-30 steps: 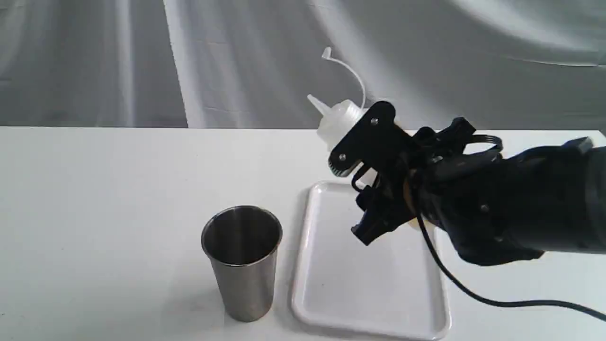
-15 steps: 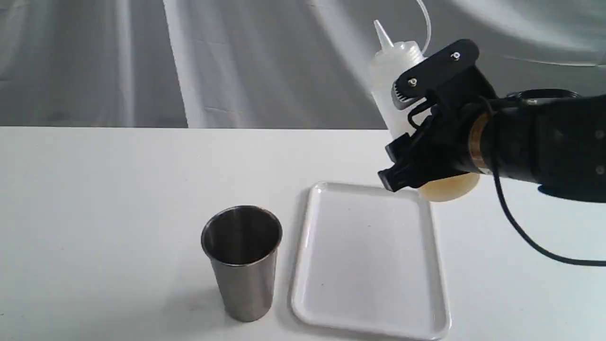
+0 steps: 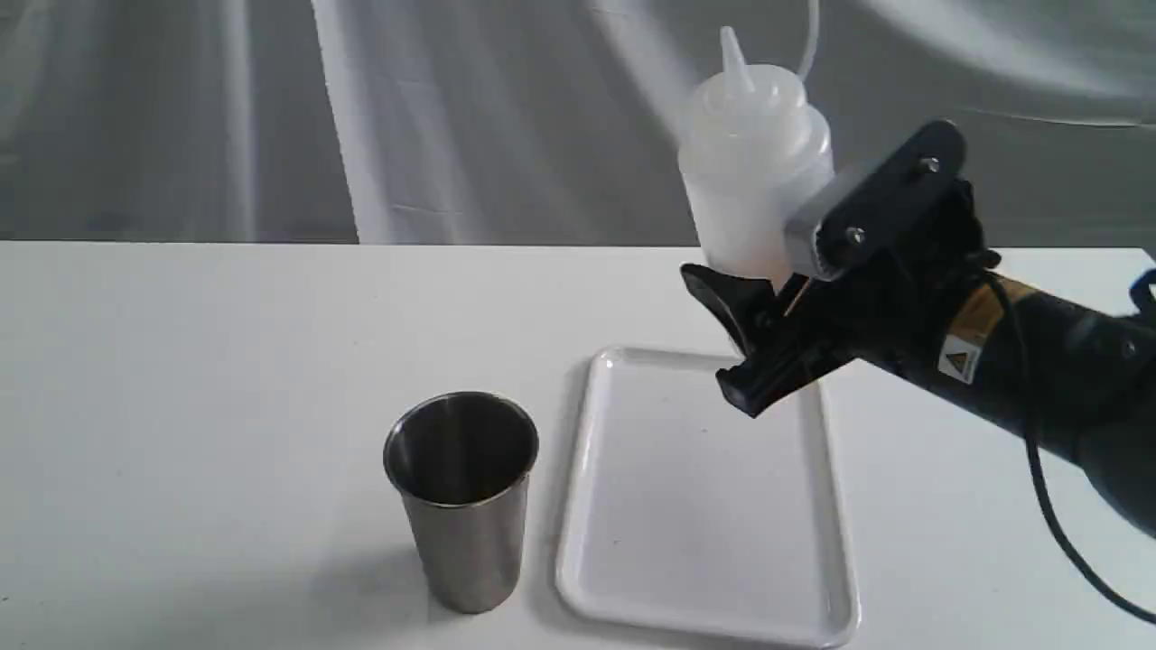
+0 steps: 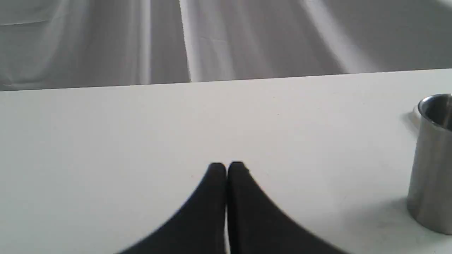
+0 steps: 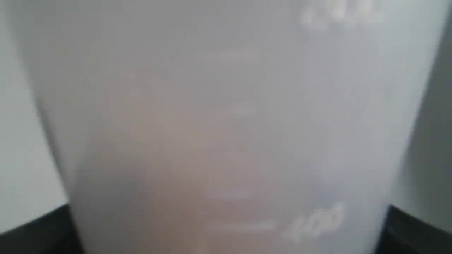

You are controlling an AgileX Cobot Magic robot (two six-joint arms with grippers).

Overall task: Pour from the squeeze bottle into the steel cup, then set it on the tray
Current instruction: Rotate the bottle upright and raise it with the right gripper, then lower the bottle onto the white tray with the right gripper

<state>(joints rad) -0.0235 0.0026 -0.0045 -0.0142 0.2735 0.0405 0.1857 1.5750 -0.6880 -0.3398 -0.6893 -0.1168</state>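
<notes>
White see-through plastic is slippery, so the squeeze bottle [image 3: 754, 171] could slide down out of the right fingers [image 3: 890, 194]. They are closed on its lower part. The bottle hangs in the air with its nozzle [image 3: 733, 54] pointing up. It leans just a little, above the far end of the tray [image 3: 704, 542], and does not touch it.

If the fingers press too hard, the soft sides could cave in. Then liquid could squirt out, because I see no cap on the tip. If they let go too high, or while the bottle leans, it could land on its edge. It could then fall over and spill on the tray, or roll onto the surface [image 3: 226, 361]. The low rim of the tray could also catch the bottom of the bottle.

Just beside the tray, on the left arm's side, stands the steel cup [image 3: 462, 506]. A wide swing of the arm could knock it over. Its inside looks dark, so I cannot tell if anything is in it.

Well above the surface, the left fingers [image 4: 215, 197] are shut together with nothing between them. They are apart from the cup, so I think they are no danger.

Counting: one squeeze bottle, one steel cup, one tray, one surface, and two sets of fingers.
</notes>
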